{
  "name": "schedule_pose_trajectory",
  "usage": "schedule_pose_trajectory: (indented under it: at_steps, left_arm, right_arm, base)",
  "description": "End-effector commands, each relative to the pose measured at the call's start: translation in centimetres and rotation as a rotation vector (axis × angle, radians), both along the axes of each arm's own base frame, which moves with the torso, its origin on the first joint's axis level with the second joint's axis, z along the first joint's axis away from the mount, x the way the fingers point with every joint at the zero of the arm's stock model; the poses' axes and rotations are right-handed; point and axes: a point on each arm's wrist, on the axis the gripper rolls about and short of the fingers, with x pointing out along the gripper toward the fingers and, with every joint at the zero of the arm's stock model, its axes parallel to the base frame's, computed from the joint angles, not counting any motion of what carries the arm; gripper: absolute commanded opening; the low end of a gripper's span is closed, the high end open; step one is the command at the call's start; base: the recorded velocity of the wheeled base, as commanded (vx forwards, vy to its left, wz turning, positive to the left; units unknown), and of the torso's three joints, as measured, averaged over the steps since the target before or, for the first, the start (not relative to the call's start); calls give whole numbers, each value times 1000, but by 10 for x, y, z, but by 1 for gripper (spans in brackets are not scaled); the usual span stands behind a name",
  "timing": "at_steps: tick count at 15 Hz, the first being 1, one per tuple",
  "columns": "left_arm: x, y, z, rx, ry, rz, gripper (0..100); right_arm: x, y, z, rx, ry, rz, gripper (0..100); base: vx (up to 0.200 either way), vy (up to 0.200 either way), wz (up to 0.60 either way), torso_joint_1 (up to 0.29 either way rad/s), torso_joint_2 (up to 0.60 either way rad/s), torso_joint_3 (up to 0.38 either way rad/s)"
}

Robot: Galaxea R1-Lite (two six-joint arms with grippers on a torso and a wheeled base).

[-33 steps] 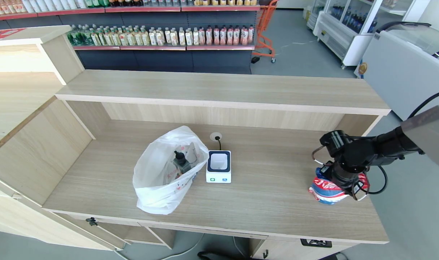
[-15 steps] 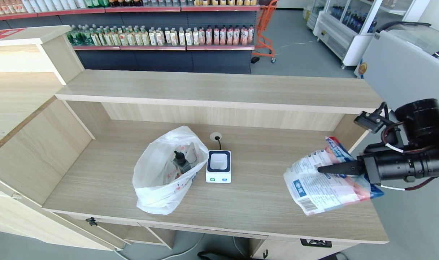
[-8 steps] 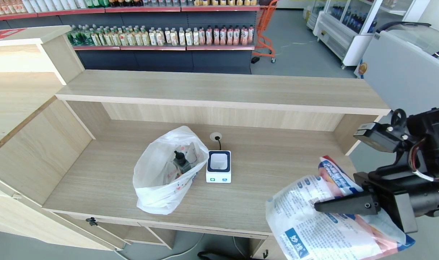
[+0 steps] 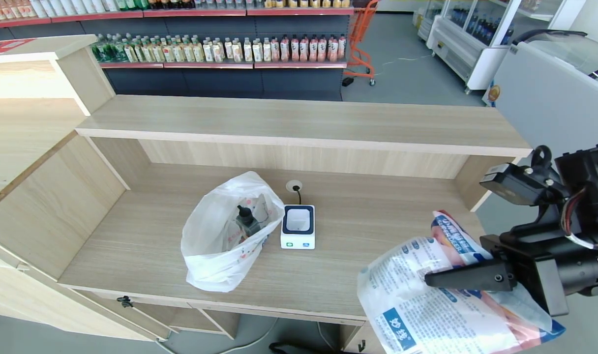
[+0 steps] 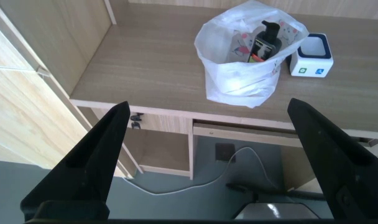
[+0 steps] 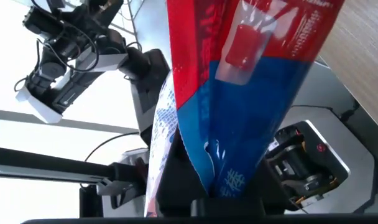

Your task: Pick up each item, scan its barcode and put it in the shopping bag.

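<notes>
The right tool [image 4: 429,280] clenches a snack packet [image 4: 417,305]; the left tool [image 5: 209,109] hangs released. Scanning and bagging remain (the shopping bag [image 4: 215,255] already holds a bottle [image 4: 247,221]).

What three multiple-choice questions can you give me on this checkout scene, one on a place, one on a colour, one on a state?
1. Where does the scanner stand relative to the shopping bag?
A. inside it
B. beside it, on the robot's right
C. on the shelf above it

2. What colour is the shopping bag?
A. black
B. green
C. white

3. How stand the jaws of the right gripper?
A. shut on the snack packet
B. open and empty
C. shut on a bottle

Answers:
1 B: the scanner sits on the counter just right of the bag.
2 C: its plastic is white.
3 A: the packet hangs clamped in them near the counter's front right corner.
</notes>
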Motion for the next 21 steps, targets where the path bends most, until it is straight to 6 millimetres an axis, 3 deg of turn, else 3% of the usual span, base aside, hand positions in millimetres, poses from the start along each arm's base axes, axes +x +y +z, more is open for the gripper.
schedule_pose_trajectory:
  at_steps: [1,6,15,21]
  left_arm:
    - [0,0,0,0,0,0,100]
    - [0,0,0,0,0,0,100]
    - [0,0,0,0,0,0,100]
    - [0,0,0,0,0,0,100]
  right_arm:
    - [7,6,1,6,11,1,0]
    - [13,29,4,28,11,-3,0]
    - [21,53,-5,19,-35,20,0]
    - [22,57,-6,17,-40,35,0]
  base:
    - [0,0,0,0,0,0]
    - [0,0,0,0,0,0]
    - [0,0,0,0,0,0]
    - [0,0,0,0,0,0]
